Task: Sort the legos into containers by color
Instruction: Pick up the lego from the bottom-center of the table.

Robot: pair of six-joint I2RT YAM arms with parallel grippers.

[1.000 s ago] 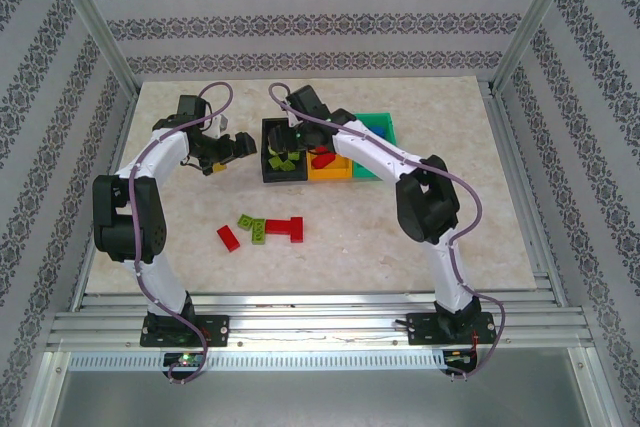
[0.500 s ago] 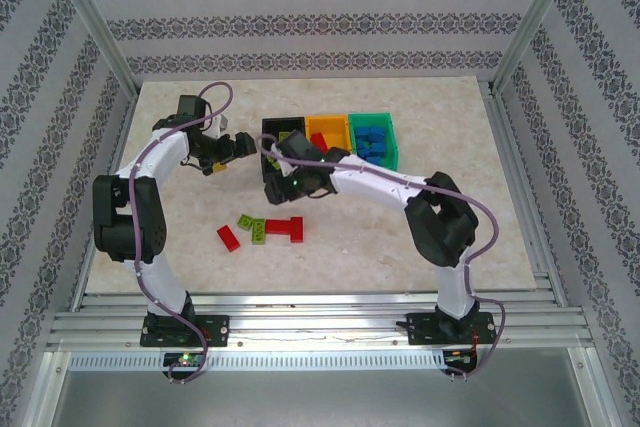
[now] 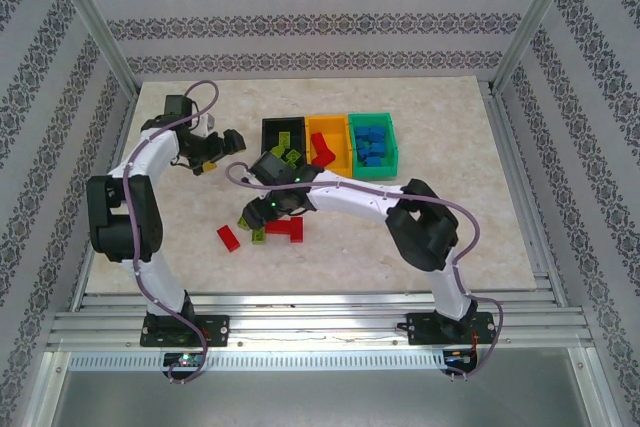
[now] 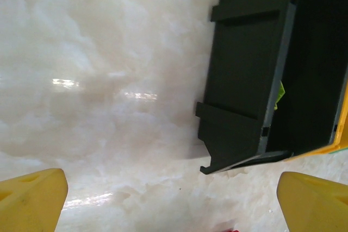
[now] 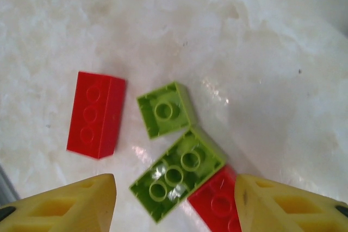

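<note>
Right gripper [image 5: 174,205] now away from bins [image 3: 372,175], wide apart above lime legos [image 5: 176,173]

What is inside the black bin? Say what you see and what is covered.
Lime green bricks lie in the black bin. The right arm covers the bin's near end, so anything there cannot be seen.

The worktop [image 3: 480,197] is gleaming cream with faint marbling, and the walls [image 3: 300,22] are showing white stripes alternating with dark floral bands. A black bin [image 3: 268,132], an orange-yellow bin [image 3: 336,137] and a green bin [image 3: 373,118] are standing out brightly. Blue legos [image 3: 372,142], a red lego [image 5: 95,114] and two lime green legos [image 5: 178,173] are catching my eye. Both the left end effector [image 4: 174,199] and the right end effector [image 5: 175,209] are showing yellow fingers [image 5: 76,205].
</note>
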